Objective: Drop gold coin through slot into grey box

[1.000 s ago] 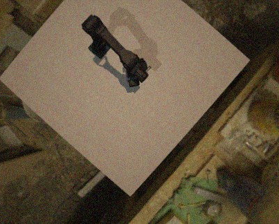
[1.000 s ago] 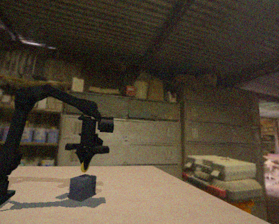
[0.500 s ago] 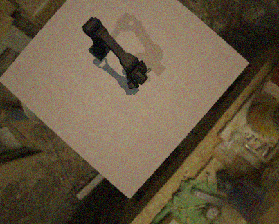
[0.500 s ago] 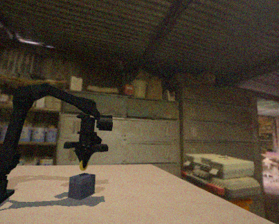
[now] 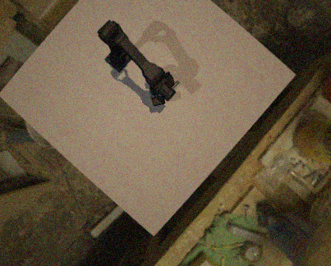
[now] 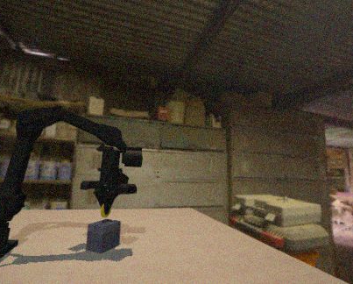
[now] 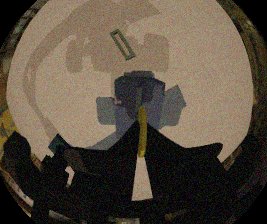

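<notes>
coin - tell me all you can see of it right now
The coin is a thin yellow-gold disc, seen edge-on in the wrist view as a narrow vertical strip. It is pinched between the fingers of the tool, its lower part sticking out below them. It hangs upright just above the box, not visibly touching it. The slot cannot be made out, so alignment is unclear. It looks like metal.

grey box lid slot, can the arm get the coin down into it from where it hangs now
Probably yes. The thin gold coin, pinched edge-down in the gripper, hangs just above the closed grey box with nothing between them; slot alignment is unclear.
</notes>
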`<state>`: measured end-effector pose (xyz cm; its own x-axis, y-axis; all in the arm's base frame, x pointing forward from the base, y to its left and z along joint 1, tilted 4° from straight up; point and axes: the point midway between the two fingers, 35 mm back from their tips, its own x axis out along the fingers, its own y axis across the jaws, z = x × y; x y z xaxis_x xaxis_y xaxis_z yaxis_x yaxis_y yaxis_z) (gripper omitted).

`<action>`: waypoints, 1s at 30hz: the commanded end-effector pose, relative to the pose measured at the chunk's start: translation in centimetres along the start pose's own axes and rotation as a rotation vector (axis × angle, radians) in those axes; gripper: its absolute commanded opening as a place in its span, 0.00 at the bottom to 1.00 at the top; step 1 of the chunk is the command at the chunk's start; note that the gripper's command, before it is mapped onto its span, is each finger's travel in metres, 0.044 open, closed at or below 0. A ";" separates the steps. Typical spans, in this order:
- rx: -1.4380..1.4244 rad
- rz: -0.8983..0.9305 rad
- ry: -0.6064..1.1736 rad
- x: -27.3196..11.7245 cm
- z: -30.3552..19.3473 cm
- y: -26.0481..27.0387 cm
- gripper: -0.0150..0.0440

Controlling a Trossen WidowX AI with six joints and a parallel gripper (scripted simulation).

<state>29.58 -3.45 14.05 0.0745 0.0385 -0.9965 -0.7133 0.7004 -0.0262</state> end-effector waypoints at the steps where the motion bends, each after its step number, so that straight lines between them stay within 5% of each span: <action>1: 0.008 0.000 0.000 0.3 0.0 0.0 0.25; 22: 0.007 0.000 0.000 1.5 0.0 0.0 0.25; 28: 0.002 0.000 0.000 1.3 0.0 0.0 0.52; 30: 0.002 0.000 0.000 1.3 0.0 0.0 0.53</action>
<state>29.69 -3.40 12.76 0.0742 0.0389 -0.9965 -0.7120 0.7017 -0.0256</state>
